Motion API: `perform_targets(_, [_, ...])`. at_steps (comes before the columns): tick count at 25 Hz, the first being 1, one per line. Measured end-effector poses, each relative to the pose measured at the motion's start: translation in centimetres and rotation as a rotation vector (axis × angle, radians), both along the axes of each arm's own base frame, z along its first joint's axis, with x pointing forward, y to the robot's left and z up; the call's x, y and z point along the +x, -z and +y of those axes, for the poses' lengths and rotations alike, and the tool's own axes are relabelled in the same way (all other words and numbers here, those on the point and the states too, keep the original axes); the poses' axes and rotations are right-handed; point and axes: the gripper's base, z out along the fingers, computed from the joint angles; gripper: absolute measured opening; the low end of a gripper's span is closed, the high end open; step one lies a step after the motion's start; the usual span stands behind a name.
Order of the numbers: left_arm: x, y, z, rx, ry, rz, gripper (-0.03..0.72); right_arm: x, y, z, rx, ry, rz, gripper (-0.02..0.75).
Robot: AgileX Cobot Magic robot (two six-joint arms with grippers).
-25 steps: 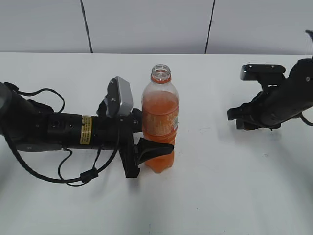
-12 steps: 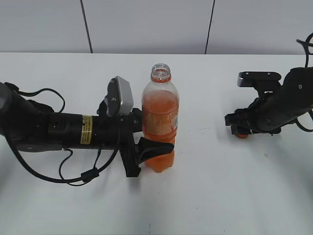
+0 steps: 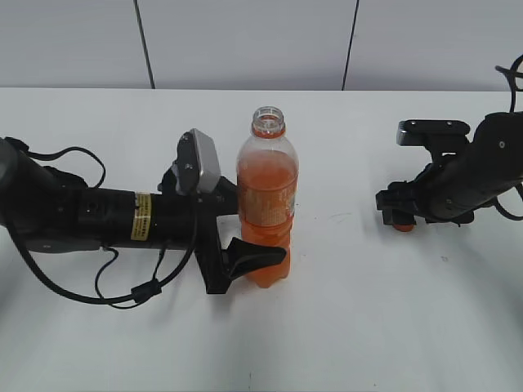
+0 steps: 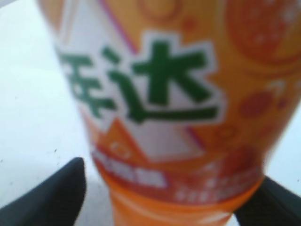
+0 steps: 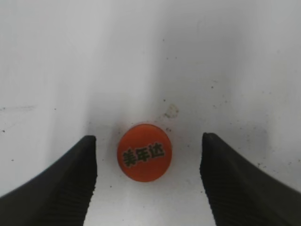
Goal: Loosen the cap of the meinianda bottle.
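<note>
Now the right gripper (image 5: 146, 181) has let go — the cap (image 5: 144, 152) sits on the table (image 3: 343, 327), jaws wide, not touching it. The left gripper (image 3: 245, 229) has opened too, fingers just off the bottle (image 3: 267, 200). The bottle stands open-topped mid-table, orange, mostly full — the job looks done.

From my station the exterior view is bright and even, with only soft shadows on the white matte table (image 3: 343, 327). My left wrist view is badly blurred: the clear plastic orange-drink bottle (image 4: 169, 113) fills it, perhaps too close to focus. The right wrist view is sharper, slightly washed out.
</note>
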Motion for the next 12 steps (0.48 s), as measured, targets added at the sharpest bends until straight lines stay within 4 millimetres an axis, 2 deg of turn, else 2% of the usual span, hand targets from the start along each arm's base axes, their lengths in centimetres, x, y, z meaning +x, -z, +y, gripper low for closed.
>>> perform_targets(2, [0.4, 0.1, 0.6, 0.013, -0.020, 0.005, 0.636, 0.0, 0.0, 0.0, 0.000, 0.000, 0.002, 0.515])
perform_targets(4, [0.5, 0.2, 1.2, 0.022, -0.010, 0.004, 0.645, 0.0, 0.0, 0.0, 0.000, 0.001, 0.004, 0.515])
perform_targets(7, [0.7, 0.1, 2.6, 0.045, 0.015, 0.027, 0.641, -0.1, -0.8, 0.0, 0.004, 0.000, -0.011, 0.515])
perform_targets(12, [0.7, -1.4, 5.9, 0.114, 0.057, 0.108, 0.575, -0.2, -3.7, 0.0, 0.018, -0.003, -0.083, 0.515])
